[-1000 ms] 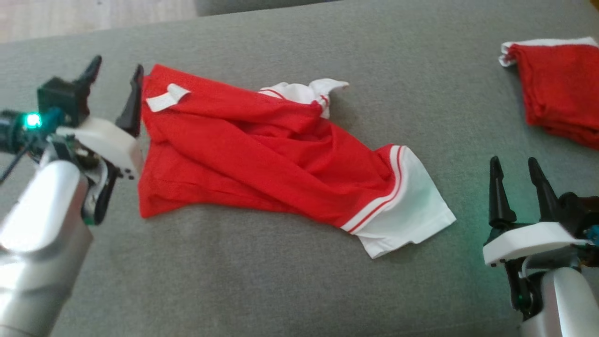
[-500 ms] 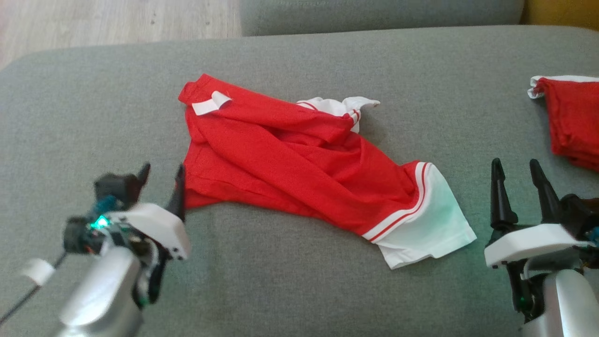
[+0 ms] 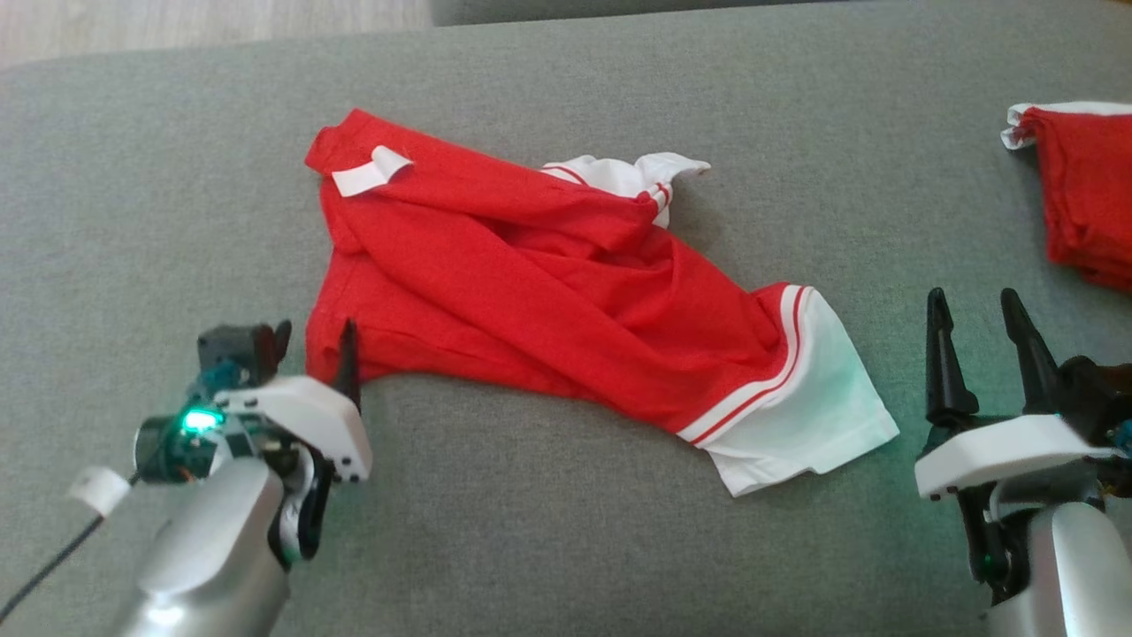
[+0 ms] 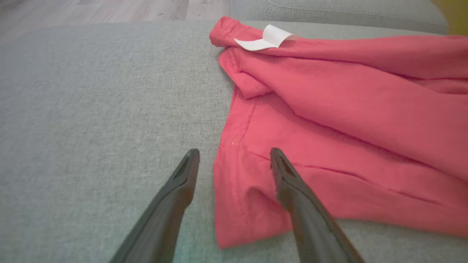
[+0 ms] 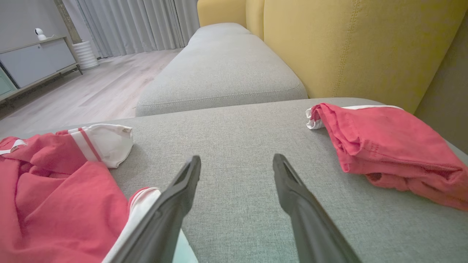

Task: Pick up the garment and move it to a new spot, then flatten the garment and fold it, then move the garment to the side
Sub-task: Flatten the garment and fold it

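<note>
I see the garment [image 3: 548,292] lying on the sofa cushion [image 3: 531,548], my left gripper [image 3: 315,332] at its near-left corner, folded cloth [image 3: 1088,203] far right.

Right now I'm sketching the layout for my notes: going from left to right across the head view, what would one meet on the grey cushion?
left gripper → crumpled red garment → right gripper → folded red cloth at the right edge

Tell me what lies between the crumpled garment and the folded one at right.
Between crumpled garment and folded garment: bare grey cushion, in the head view; the open right gripper stands at its near side.
</note>
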Tool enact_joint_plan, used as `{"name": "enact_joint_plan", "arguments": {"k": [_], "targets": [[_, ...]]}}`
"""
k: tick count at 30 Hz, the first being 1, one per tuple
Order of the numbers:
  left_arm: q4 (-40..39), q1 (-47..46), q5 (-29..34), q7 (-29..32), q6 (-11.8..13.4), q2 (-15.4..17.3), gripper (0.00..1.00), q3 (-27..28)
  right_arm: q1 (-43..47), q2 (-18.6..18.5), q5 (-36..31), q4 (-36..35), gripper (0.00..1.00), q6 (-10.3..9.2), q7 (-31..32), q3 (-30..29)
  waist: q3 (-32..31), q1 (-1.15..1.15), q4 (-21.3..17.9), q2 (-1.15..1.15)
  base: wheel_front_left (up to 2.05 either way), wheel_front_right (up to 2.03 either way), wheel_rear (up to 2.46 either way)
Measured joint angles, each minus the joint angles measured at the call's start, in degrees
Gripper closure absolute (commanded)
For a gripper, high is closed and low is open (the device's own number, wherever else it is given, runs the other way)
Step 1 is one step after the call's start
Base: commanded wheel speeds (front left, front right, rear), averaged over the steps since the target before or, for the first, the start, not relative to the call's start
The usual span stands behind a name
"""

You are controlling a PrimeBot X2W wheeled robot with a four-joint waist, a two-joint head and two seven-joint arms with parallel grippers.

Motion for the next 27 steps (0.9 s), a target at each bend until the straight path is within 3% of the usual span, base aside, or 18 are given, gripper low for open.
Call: {"name": "enact_joint_plan", "arguments": {"k": [7,9,10,11,13,16,21,27], "targets": [[2.4,-2.8,0.0,2.2,-1.9,-0.2,0.0,-0.3,0.0,0.0,0.0,-0.1,0.0,0.0,0.0,0.1,0.8,0.0,-0.5,0.0,0.0,0.0,0.0],[2.8,-2.9,-0.6,2.6,-2.3,-0.3,0.2,-0.4,-0.1,0.0,0.0,-0.1,0.0,0.0,0.0,0.1,0.9,0.0,-0.6,0.0,0.0,0.0,0.0],[2.9,-2.9,-0.6,2.8,-2.4,-0.4,0.2,-0.5,-0.1,0.0,0.0,-0.1,0.0,0.0,0.0,0.1,1.0,0.0,-0.6,0.0,0.0,0.0,0.0],[3.0,-2.9,-0.6,2.8,-2.4,-0.6,0.43,-0.5,-0.1,0.0,0.0,-0.1,0.0,0.0,0.0,0.1,1.0,0.0,-0.6,0.0,0.0,0.0,0.0],[3.1,-2.9,-0.6,2.8,-2.5,-0.8,0.6,-0.6,-0.1,0.0,0.0,-0.1,0.0,0.0,0.0,0.0,1.1,0.0,-0.6,0.0,0.0,0.0,0.0],[3.4,-2.9,-1.2,1.3,-3.4,-1.1,0.73,-0.5,-0.1,0.0,0.0,0.0,0.0,0.0,0.0,0.0,1.1,0.0,-0.6,0.0,0.0,0.0,0.0],[2.0,-2.9,-0.9,-3.8,-3.4,-1.2,0.73,-0.3,-0.1,0.0,0.0,0.5,0.0,0.0,0.0,-0.3,0.3,0.0,-0.2,0.0,0.0,0.0,0.0],[-5.8,0.6,-1.0,-9.3,-3.4,-1.0,0.77,0.0,0.1,0.0,0.0,1.2,0.0,0.0,0.0,-1.1,-1.6,0.0,0.8,0.0,0.0,0.0,0.0]]}}
